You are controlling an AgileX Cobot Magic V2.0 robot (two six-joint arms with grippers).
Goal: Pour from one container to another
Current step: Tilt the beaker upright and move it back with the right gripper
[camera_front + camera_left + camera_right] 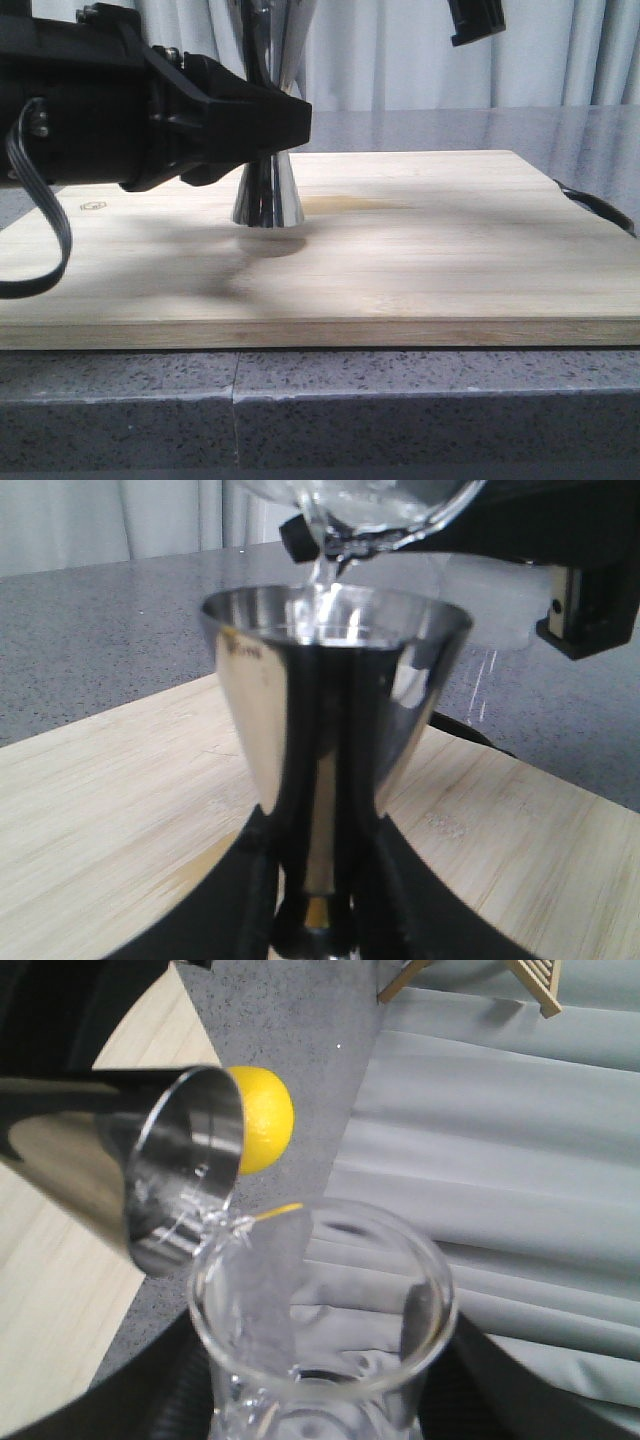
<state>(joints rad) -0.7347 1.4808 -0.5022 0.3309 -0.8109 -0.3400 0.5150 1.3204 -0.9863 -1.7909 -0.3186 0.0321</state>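
- Now mid-pour: the right gripper (320, 1430) clasps the tilted glass beaker (320, 1310), water running into the steel jigger (335, 710).
- Left gripper (320, 920) clamps the jigger's waist, upright on the wooden board (420, 260).
- Next, likely level the beaker.

Looks like a kitchen or home-bar setup. Speckled stone counter (420, 400), bamboo cutting board (430, 250), pale curtains (400, 50) behind, a lemon (262, 1120) too.

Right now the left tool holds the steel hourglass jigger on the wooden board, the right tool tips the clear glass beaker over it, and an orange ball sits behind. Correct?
One error: the ball is yellow, not orange, as the right wrist view shows. The rest stands: the left tool grips the shiny steel hourglass jigger on the pale wooden board, and the right tool holds the clear glass beaker tipped over its mouth.
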